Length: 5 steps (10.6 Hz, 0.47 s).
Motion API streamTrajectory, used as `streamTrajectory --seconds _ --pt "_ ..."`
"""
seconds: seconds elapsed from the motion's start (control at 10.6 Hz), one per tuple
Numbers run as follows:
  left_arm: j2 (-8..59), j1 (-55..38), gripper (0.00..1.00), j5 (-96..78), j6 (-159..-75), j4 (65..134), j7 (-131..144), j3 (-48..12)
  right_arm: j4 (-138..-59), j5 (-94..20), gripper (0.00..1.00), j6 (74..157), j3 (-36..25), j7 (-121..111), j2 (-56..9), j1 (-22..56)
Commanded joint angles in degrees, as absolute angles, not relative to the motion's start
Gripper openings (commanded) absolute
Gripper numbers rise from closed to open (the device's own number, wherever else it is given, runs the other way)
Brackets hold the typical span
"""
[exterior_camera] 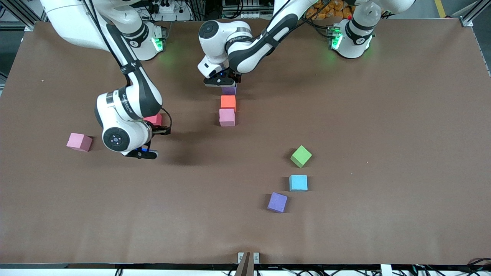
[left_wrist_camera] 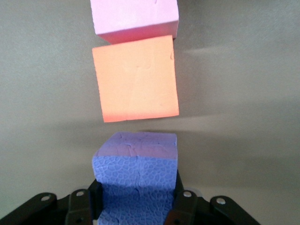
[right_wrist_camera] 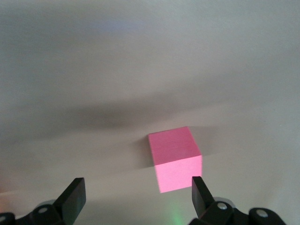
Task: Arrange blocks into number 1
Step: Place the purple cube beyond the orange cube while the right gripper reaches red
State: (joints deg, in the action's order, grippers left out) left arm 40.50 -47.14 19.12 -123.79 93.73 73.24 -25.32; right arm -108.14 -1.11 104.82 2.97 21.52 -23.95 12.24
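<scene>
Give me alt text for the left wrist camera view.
The left hand grips a purple block between its fingers, in line with an orange block and a pink block on the brown table.

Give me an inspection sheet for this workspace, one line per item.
Surface: brown table, flat, mostly bare.
Job's things: purple block heads a column with orange block and pink block, gaps between them; loose green block, light blue block, second purple block, second pink block; third pink block partly hidden by the right arm.
Clutter: nothing seen.
Grippers: left gripper shut on the purple block; right gripper open, low over the table, near a pink block.
Cables: run along both arms and under the table's near edge.
Surroundings: aluminium frame, orange items past the table near the left arm's base.
</scene>
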Motion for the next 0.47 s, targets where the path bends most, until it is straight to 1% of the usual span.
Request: streamTrajectory --seconds 0.0,0.19,0.38 --pt "41.7 -47.2 0.00 18.3 -122.5 91.5 71.8 -25.2 -118.2 -0.4 1.00 111.3 3.8 17.6 -18.6 8.8" --pt "42.2 -47.3 0.00 18.3 -122.5 91.1 71.8 -24.0 -122.9 -0.5 1.00 116.3 3.9 14.7 -18.2 6.4" --pt "42.8 -47.2 0.00 18.4 -122.5 91.0 71.7 -24.0 -124.3 -0.7 1.00 116.9 4.0 14.7 -18.2 6.3"
